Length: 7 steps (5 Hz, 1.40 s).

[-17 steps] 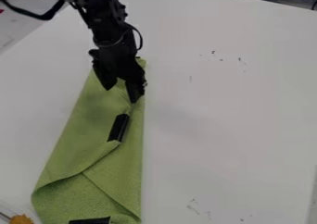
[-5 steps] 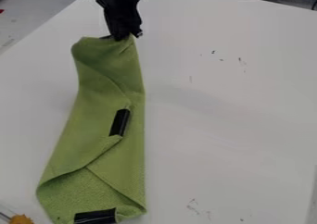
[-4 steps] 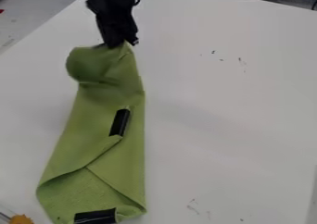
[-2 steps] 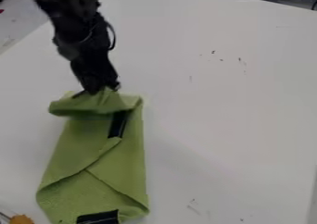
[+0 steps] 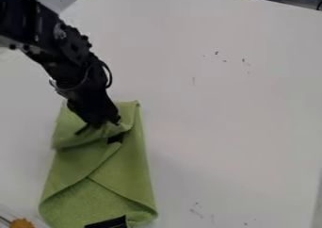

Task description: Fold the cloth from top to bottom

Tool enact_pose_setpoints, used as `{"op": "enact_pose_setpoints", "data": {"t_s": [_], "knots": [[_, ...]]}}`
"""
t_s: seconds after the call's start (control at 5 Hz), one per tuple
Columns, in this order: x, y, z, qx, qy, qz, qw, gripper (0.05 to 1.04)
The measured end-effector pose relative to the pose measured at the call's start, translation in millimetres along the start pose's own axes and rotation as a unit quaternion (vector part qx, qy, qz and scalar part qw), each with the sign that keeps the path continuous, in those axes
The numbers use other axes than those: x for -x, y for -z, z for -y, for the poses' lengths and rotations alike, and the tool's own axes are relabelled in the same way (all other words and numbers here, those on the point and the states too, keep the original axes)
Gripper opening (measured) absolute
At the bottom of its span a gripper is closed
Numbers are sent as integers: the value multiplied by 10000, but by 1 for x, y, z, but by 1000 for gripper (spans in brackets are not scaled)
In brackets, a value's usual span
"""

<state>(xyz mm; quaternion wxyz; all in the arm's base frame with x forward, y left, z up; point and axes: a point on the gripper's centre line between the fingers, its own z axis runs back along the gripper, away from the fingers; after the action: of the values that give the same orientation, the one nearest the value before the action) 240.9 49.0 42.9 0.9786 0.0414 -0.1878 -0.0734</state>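
My black gripper is at the left of the camera view, shut on the upper end of the green cloth. That end is doubled over onto the cloth's middle, and a fold crosses the cloth at its top. The folded layer covers part of the black strip in the middle. Below it, the cloth has diagonal overlapping flaps, and a second black strip lies at its bottom edge. The gripper hides part of the folded top.
The white table extends to the right of the cloth, with small dark marks on it. An orange-yellow object is at the bottom left corner. Dark items are beyond the table's far edge.
The gripper was first over the cloth's upper part, then took hold of its end and came down and toward the camera. The cloth's upper end has moved down over its middle, partly covering the middle black strip.
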Motion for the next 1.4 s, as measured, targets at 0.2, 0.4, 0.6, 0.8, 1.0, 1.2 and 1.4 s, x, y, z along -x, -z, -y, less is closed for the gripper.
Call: {"op": "enact_pose_setpoints", "data": {"t_s": [0.2, 0.4, 0.6, 0.8, 1.0, 1.2, 1.4], "knots": [[2, 4, 1, 85, -134, 48, 9999, 452], [6, 4, 4, 105, -137, -119, 9998, 767], [9, -1, 8, 316, -151, -453, 9984, 996], [16, -7, 13, 718, -445, -867, 9927, 1004], [35, -14, 22, 1166, -809, -1458, 9791, 999], [40, -20, 22, 1359, -930, -1705, 9715, 999], [33, -20, 21, 996, -767, -1425, 9818, 999]]}}
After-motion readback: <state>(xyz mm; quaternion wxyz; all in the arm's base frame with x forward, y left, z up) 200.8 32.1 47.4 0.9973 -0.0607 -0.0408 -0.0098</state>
